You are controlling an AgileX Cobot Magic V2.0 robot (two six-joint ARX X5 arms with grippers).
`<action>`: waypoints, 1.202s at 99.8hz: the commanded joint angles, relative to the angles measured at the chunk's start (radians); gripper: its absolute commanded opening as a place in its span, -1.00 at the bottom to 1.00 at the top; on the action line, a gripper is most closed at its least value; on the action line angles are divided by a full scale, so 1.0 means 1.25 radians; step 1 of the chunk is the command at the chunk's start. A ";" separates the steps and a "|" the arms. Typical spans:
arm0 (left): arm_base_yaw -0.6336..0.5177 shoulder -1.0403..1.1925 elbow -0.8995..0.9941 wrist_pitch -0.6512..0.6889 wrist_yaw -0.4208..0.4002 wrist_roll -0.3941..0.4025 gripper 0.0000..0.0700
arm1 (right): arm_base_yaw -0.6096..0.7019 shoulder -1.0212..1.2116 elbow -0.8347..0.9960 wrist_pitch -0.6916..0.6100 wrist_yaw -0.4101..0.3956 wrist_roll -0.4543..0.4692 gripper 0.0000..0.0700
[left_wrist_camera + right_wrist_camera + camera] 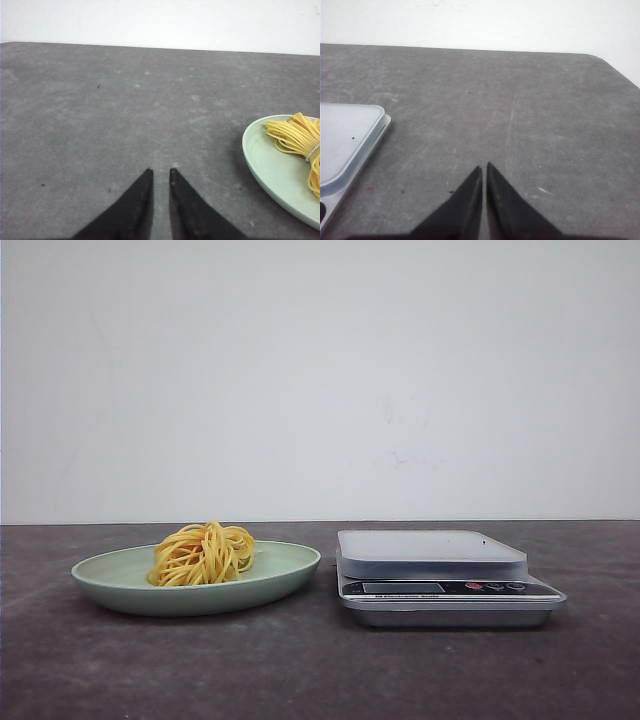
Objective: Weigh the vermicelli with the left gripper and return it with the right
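Observation:
The vermicelli [203,553], a small nest of yellow-orange strands, lies on the pale green plate [285,575] at the left of the table. It also shows at the edge of the left wrist view [297,137], on the plate [265,165]. The silver kitchen scale [440,575] stands to the right of the plate with its tray bare; its corner shows in the right wrist view [345,140]. My left gripper [160,171] hangs over bare table beside the plate, its jaws nearly together with a narrow gap, holding nothing. My right gripper [484,166] is shut and empty over bare table beside the scale. Neither gripper shows in the front view.
The dark grey table [320,670] ends at a white wall behind. The table's far right corner [600,57] is rounded.

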 commanded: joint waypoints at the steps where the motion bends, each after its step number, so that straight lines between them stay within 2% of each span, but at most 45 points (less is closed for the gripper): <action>1: 0.001 0.001 -0.014 -0.004 0.000 0.005 -0.98 | -0.001 -0.002 -0.003 0.009 -0.001 -0.006 -0.98; 90: 0.001 0.001 -0.014 -0.004 0.000 0.005 -0.98 | -0.001 -0.002 -0.003 0.012 -0.002 -0.006 -0.98; 112: 0.001 0.001 -0.014 -0.001 0.001 0.003 -0.98 | 0.000 -0.002 -0.002 0.020 -0.003 0.082 -0.98; 120: 0.001 0.001 -0.014 0.004 0.002 -0.023 -0.98 | 0.000 -0.002 -0.002 0.050 -0.003 0.112 -0.98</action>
